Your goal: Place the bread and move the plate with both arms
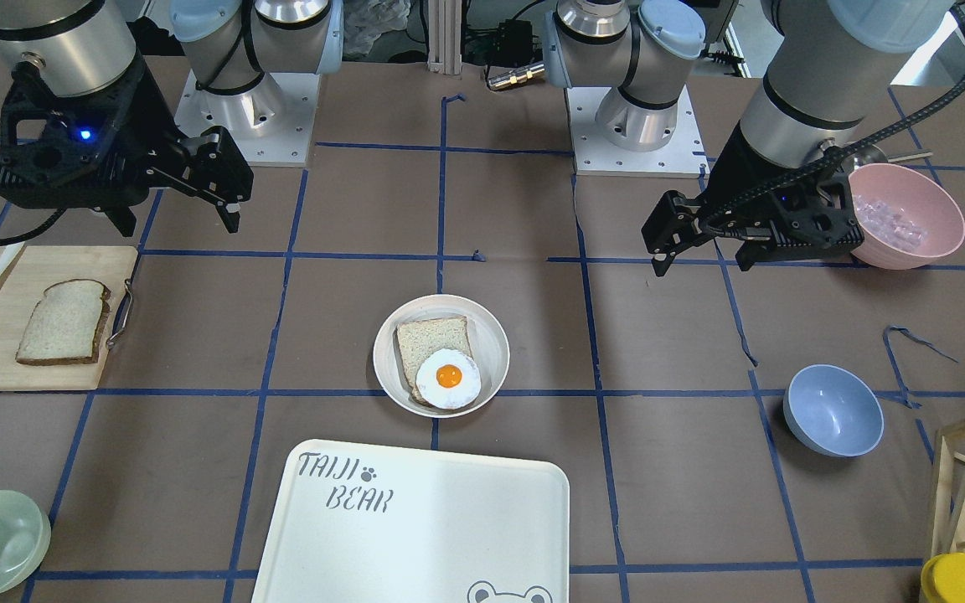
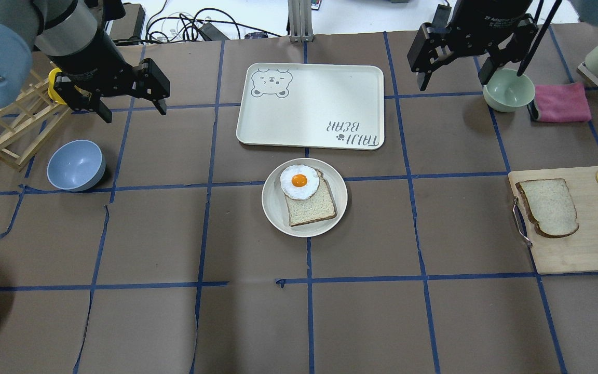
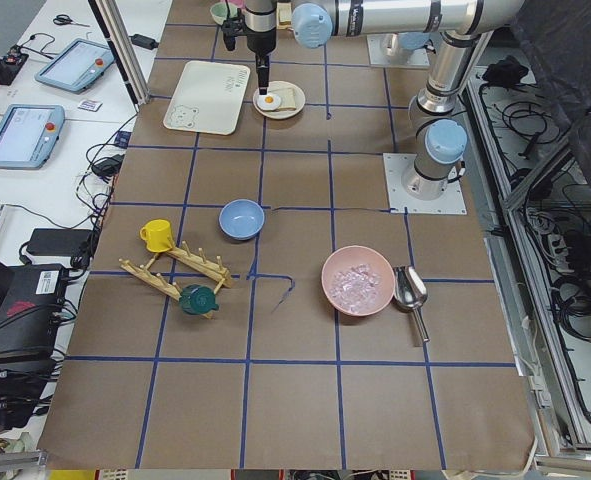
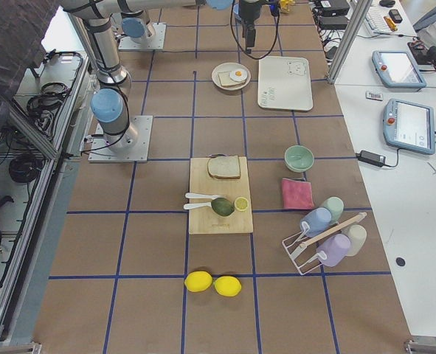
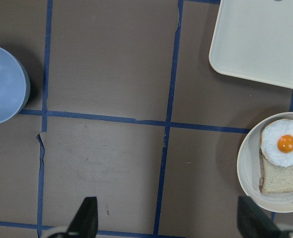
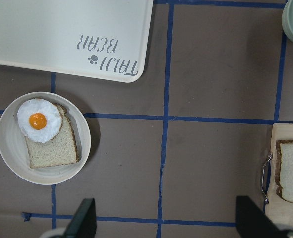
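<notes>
The bread [image 2: 547, 206] lies flat on a wooden cutting board [image 2: 563, 254] at the robot's right end of the surface, crust edge toward the board's metal handle, with nothing resting on it. That spot puts it on the right arm's side, so I'd guess that arm is meant to fetch it. The plate [image 2: 273, 205] sits at the centre, roughly midway between the two arms, which suits a move that needs both of them. It already carries a tanner slice [image 2: 314, 208] with a fried egg [image 2: 299, 182] on top, so the plain slice looks meant to go over the egg. The big tray [image 2: 320, 104] lies just beyond the plate, close but not touching, a likely place for the plate to end up.

Both arms hang above the surface, well apart from their targets. The left end effector [image 2: 134, 114] hovers near the blue bowl [image 2: 76, 165], fingers spread wide and holding nothing. The right end effector [image 2: 453, 83] hovers between the plate and the cutting board, spread just as wide and also empty. Each wrist camera looks straight down between its parted fingertips with the plate in sight, and the right one catches the edge of the bread too. By my reckoning nothing of the task is done yet, and the bread comes first
</notes>
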`<state>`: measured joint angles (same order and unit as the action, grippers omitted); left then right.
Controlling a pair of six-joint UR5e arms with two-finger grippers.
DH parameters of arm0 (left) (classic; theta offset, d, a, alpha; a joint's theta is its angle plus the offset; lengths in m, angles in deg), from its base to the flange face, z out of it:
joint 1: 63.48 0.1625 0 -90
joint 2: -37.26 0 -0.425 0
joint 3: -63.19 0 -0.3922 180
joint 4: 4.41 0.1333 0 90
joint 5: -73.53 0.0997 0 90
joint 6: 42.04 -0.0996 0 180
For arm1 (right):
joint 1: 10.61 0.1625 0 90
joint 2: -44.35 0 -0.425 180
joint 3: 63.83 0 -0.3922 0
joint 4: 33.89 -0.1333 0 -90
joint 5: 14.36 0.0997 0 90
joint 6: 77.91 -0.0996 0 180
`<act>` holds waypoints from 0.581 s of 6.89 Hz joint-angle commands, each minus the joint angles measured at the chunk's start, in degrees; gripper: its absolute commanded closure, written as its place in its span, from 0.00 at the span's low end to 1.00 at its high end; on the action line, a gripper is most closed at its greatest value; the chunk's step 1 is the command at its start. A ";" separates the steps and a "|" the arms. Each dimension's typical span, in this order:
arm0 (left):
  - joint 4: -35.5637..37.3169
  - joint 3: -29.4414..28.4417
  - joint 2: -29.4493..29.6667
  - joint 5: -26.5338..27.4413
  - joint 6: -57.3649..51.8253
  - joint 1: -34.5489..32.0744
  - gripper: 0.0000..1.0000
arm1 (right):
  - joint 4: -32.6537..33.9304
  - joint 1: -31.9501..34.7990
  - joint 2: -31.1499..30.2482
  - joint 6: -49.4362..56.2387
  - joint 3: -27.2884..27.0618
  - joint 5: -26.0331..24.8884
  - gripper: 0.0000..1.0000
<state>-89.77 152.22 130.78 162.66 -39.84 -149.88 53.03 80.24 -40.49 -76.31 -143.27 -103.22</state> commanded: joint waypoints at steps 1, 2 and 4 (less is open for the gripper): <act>-0.07 0.00 -0.27 0.16 0.00 0.09 0.00 | 0.88 -0.14 -0.07 -0.28 -0.55 -0.09 0.00; -0.15 0.09 -0.27 0.25 0.00 0.00 0.00 | 0.53 -0.14 -0.07 -0.28 -0.55 -0.18 0.00; -0.15 0.09 -0.27 0.25 0.00 0.09 0.00 | 0.35 0.21 0.28 -0.10 0.86 -0.80 0.00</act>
<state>-89.91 152.29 130.56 162.86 -39.84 -149.82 53.51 80.33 -40.51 -76.36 -142.96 -104.05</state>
